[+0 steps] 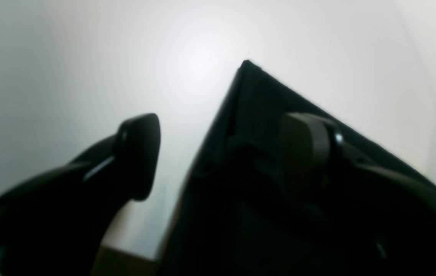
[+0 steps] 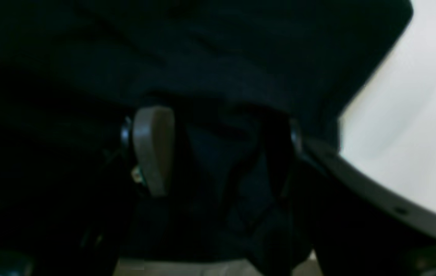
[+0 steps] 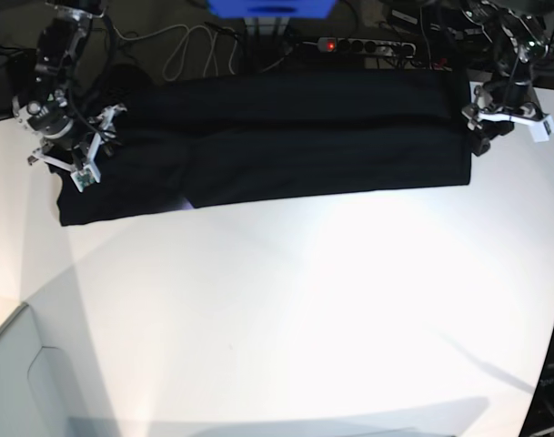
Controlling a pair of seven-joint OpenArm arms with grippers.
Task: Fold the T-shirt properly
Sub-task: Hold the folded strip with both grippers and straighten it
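Note:
The T-shirt (image 3: 286,137) lies black and plain as a long folded band across the far side of the white table (image 3: 304,300). My right gripper (image 3: 79,170) is at its left end. In the right wrist view that gripper (image 2: 218,149) stands open, its grey pad (image 2: 154,149) and dark finger apart over rumpled T-shirt cloth (image 2: 202,57). My left gripper (image 3: 482,138) is at the band's right end. In the left wrist view it (image 1: 221,124) is open astride the T-shirt's edge, one finger over bare table (image 1: 87,57), the other over the T-shirt corner (image 1: 256,92).
Behind the table run a power strip (image 3: 363,44) with a red light, loose cables (image 3: 190,50) and a blue object (image 3: 269,7). The table's right edge (image 3: 8,323) cuts in near the front corner.

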